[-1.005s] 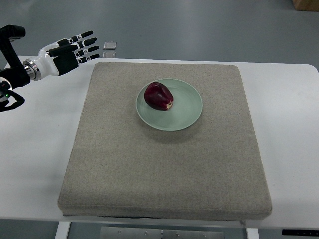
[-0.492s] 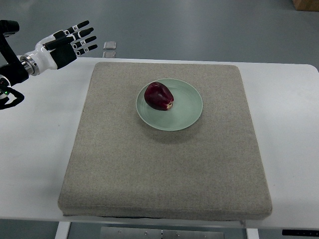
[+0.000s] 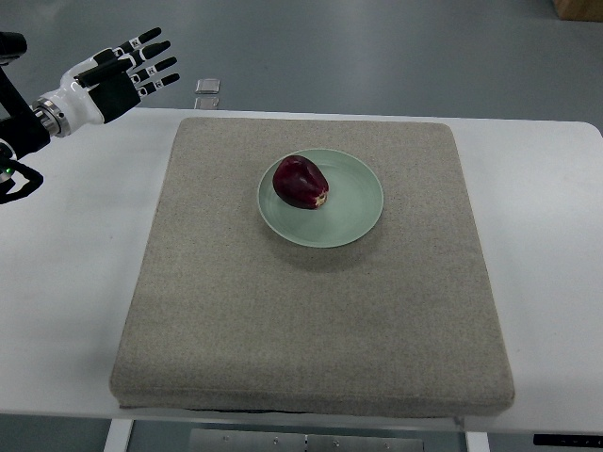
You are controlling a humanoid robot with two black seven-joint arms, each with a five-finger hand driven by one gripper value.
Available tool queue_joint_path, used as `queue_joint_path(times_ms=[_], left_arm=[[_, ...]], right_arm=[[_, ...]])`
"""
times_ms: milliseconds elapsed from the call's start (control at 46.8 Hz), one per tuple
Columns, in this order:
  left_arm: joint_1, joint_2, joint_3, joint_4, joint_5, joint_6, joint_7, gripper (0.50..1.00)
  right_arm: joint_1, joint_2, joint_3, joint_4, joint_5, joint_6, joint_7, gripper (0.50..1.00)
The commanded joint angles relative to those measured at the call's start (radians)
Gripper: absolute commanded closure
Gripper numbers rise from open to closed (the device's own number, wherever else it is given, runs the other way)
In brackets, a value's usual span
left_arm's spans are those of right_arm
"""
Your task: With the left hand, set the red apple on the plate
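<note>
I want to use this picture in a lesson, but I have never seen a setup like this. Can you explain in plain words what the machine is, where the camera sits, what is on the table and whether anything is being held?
There is one camera, looking steeply down from the robot's own side. The robot is a humanoid with fingered hands. Only its left hand shows, at the upper left, fingers spread, holding nothing. The right arm is out of view. On the white table lies a grey mat. On the mat sits a pale green plate, and a red apple rests on it.

I see a white counter (image 3: 66, 282) carrying a grey fabric mat (image 3: 311, 320) across its middle.
</note>
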State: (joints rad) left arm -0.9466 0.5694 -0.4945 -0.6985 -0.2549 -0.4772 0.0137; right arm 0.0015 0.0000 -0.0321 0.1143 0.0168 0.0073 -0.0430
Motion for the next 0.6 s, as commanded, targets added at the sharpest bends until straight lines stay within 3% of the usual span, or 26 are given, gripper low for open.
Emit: queue_joint_path(times_ms=[0,577], left_arm=[[-0.001,-0.002,-0.001,0.001,-0.003,0.0,0.0,0.504],[0.0,-0.002,-0.003,0.001,-0.003,0.006,0.002,0.501]], right_arm=[[-0.002,0.0,0.0,0.008,0.0,0.0,0.0,0.568],[-0.008,0.0,0.0,0.007,0.0,-0.001,-0.001,0.568]])
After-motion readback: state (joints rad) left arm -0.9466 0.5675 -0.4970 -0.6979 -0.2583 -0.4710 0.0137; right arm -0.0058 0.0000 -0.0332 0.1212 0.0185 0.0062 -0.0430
